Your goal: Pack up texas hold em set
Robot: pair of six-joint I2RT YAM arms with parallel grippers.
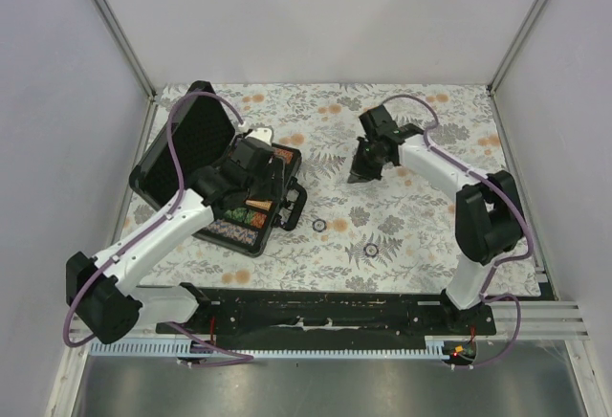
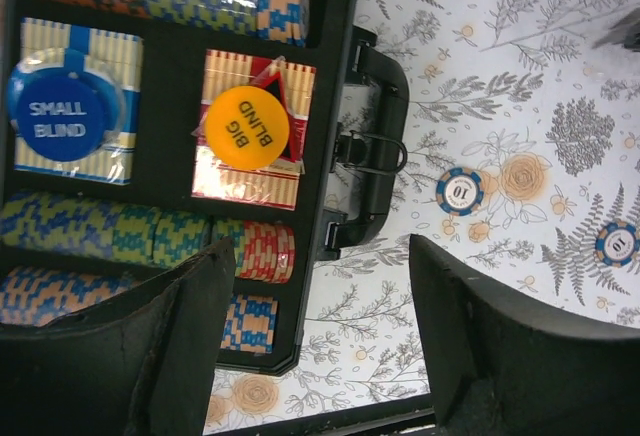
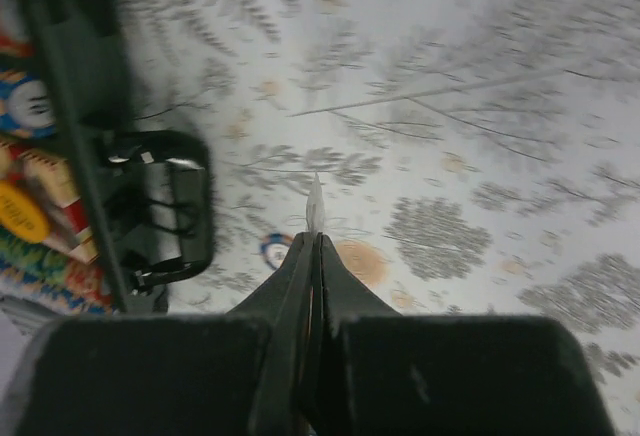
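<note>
The black briefcase (image 1: pixel 187 138) lies open at the left, lid up. Its tray (image 2: pixel 170 51) holds rows of multicoloured chips (image 2: pixel 140 236), a blue "small blind" disc (image 2: pixel 62 119), and an orange "big blind" disc (image 2: pixel 246 127) on a reddish card deck (image 2: pixel 250 184), with a red-edged triangle (image 2: pixel 284 74) under the disc. My left gripper (image 2: pixel 322 286) is open and empty above the tray's handle-side edge; it also shows in the top view (image 1: pixel 263 186). My right gripper (image 3: pixel 316 241) is shut on a thin pale piece (image 3: pixel 315 201) seen edge-on, held above the table right of the case (image 1: pixel 361 176).
Two loose blue-and-white chips (image 1: pixel 319 225) (image 1: pixel 371 249) lie on the flowered cloth right of the case; they also show in the left wrist view (image 2: pixel 460 191) (image 2: pixel 617 243). The case handle (image 2: pixel 380 56) sticks out toward them. White walls close in the table on three sides.
</note>
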